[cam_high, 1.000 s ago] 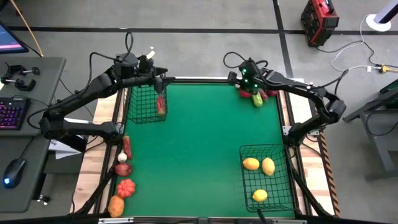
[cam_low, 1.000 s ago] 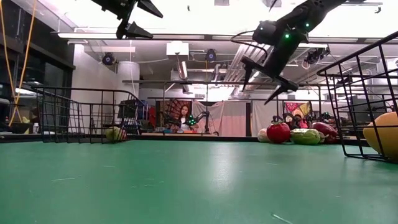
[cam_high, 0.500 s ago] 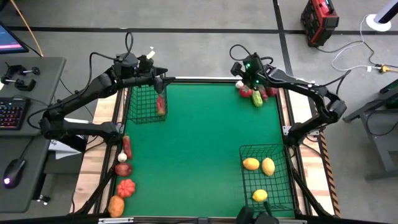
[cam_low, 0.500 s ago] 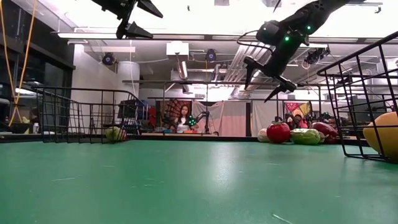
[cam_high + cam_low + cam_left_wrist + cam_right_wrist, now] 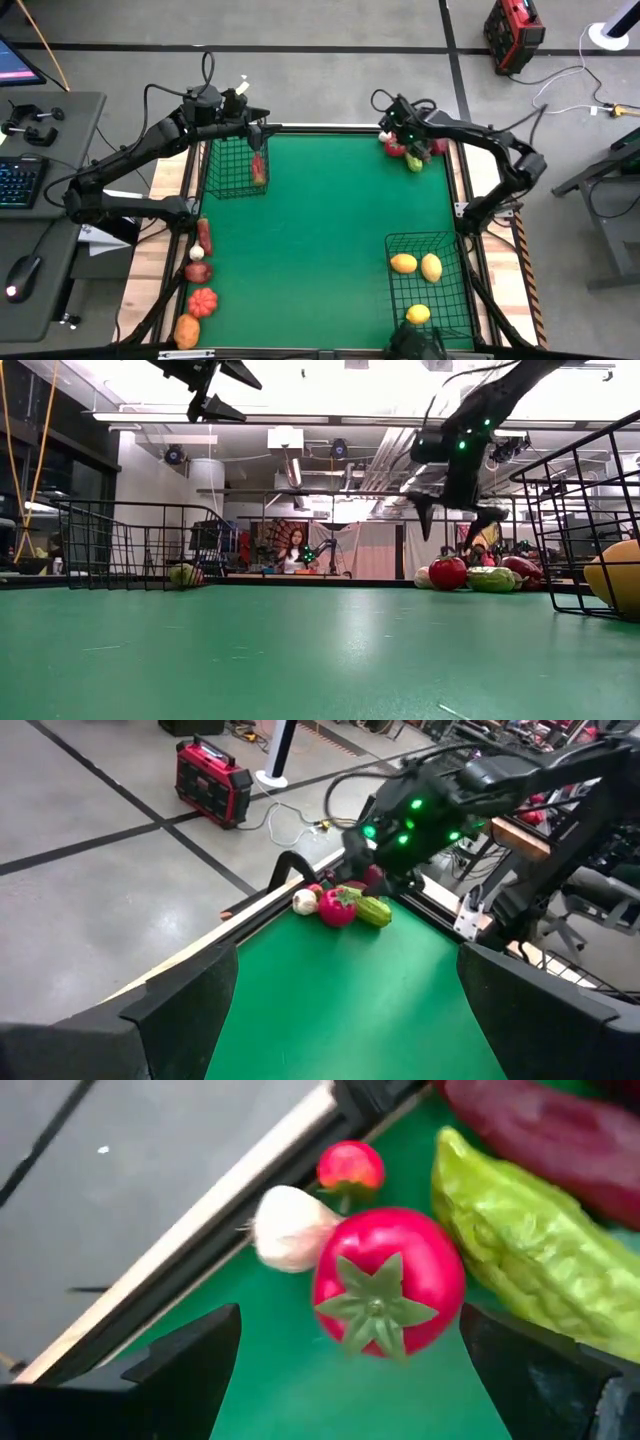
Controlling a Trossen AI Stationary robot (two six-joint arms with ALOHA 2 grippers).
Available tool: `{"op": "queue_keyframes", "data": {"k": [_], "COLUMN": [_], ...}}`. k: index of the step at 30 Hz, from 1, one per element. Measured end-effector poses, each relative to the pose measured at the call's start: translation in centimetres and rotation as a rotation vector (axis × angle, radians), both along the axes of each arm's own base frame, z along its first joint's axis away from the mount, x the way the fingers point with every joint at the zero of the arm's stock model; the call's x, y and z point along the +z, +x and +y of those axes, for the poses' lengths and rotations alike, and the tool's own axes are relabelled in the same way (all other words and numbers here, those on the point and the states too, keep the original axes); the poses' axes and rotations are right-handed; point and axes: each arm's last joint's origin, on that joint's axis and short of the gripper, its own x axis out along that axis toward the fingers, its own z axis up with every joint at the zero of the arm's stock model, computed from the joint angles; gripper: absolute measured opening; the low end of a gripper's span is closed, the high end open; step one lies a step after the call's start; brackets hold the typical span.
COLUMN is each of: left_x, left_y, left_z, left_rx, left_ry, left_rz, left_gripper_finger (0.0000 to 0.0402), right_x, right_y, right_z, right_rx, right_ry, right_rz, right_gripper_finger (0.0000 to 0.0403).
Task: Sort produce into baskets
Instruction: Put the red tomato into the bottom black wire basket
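My right gripper (image 5: 450, 528) is open and points down just above a red tomato (image 5: 390, 1278) in the pile at the table's far right corner (image 5: 408, 150). Its fingers stand on either side of the tomato and touch nothing. Beside the tomato lie a white garlic bulb (image 5: 288, 1228), a small red fruit (image 5: 350, 1166), a bumpy green gourd (image 5: 525, 1250) and a dark red piece (image 5: 540, 1125). My left gripper (image 5: 256, 124) is open and empty, high above the smaller basket (image 5: 222, 167), which holds a red and green piece (image 5: 258, 169).
The larger basket (image 5: 445, 300) stands at the near right with three yellow pieces (image 5: 403, 263). Several pieces, red, white, dark red and orange (image 5: 201, 300), lie along the table's left edge. The green middle of the table (image 5: 320, 230) is bare.
My right gripper has gone down toward the tomato in the far right pile and has tipped from slanting to pointing steeply down, staying open. The produce has not moved.
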Motion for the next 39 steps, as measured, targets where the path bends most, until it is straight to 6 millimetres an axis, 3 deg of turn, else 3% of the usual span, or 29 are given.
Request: {"op": "queue_keyframes", "data": {"k": [5,19,32,39], "left_x": [-0.2,-0.5,-0.7,-0.9], "left_y": [0.0,-0.2,-0.2,-0.3], "left_z": [-0.1,-0.1,-0.2,-0.2], "left_rx": [-0.004,-0.018,-0.022,-0.022], "left_ry": [-0.013,-0.003,-0.01,-0.018], "left_rz": [0.016,0.064,0.085,0.097], "left_gripper_finger": [0.0367,0.0367,0.0367,0.0367], "right_x": [-2.1,-2.1,-2.2,-2.4], "right_y": [0.2,0.2,-0.2,-0.3], "right_z": [-1.0,-0.9,-0.4,0.0], "right_rx": [-0.097,-0.155,-0.355,-0.332], "right_ry": [0.067,0.071,0.089,0.14], "right_rz": [-0.01,-0.019,-0.018,-0.002], "right_gripper_finger": [0.0369,0.0369,0.0369,0.0369]}}
